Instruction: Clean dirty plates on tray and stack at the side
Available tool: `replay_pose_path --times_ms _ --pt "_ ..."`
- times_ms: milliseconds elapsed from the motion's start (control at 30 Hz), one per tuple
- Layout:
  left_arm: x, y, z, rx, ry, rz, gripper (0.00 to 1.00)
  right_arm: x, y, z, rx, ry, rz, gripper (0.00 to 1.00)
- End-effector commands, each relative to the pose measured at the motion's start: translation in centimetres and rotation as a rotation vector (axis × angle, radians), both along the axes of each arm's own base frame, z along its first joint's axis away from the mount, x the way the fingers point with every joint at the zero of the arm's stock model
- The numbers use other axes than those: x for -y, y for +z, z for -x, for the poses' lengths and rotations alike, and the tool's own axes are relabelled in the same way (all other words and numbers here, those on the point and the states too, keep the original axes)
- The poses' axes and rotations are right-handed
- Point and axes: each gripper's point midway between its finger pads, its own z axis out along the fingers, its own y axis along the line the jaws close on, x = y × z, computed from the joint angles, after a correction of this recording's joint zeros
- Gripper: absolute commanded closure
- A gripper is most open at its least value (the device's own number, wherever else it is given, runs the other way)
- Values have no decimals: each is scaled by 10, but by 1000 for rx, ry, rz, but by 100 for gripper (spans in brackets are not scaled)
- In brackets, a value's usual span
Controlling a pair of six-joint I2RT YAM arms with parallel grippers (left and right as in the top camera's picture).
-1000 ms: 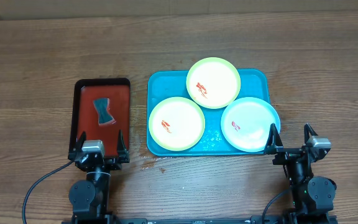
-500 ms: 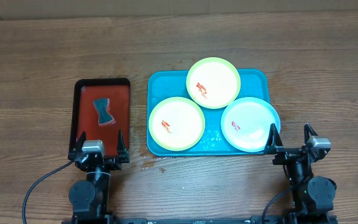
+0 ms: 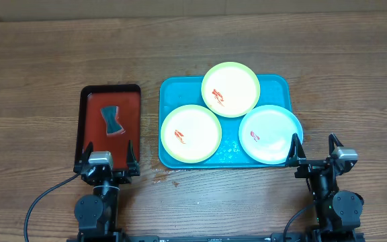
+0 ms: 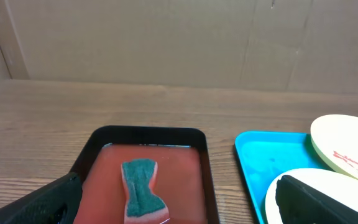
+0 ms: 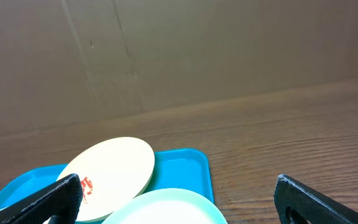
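Nothing has moved since a moment ago: both arms sit parked at the near edge of the table, so the cleaning has not begun. Nearest, the left gripper stands off the near left corner of the blue tray. Its jaws are wide apart and empty, framing the near end of the red tray that lies to the blue tray's left. The right gripper waits at the blue tray's near right corner, jaws equally spread and holding nothing. One finger looks close to the pale blue plate, though contact cannot be judged.

On the blue tray, that plate fills the near right and a yellow-green plate the near left. A second yellow-green plate overhangs the far rim. Each carries a red smear. Left of the blue tray, the sponge lies in the red tray, and fetching it looks like the first step.
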Motion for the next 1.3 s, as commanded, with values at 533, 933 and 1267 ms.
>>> replay_pose_path --times_ms 533,933,1267 --pt "-1 0 0 5 4 3 0 1 -2 0 3 -6 6 0" --pt "1 1 0 7 -6 19 1 1 -2 0 3 -6 7 0" --pt "46 87 14 309 -309 418 0 1 -2 0 3 -6 7 0"
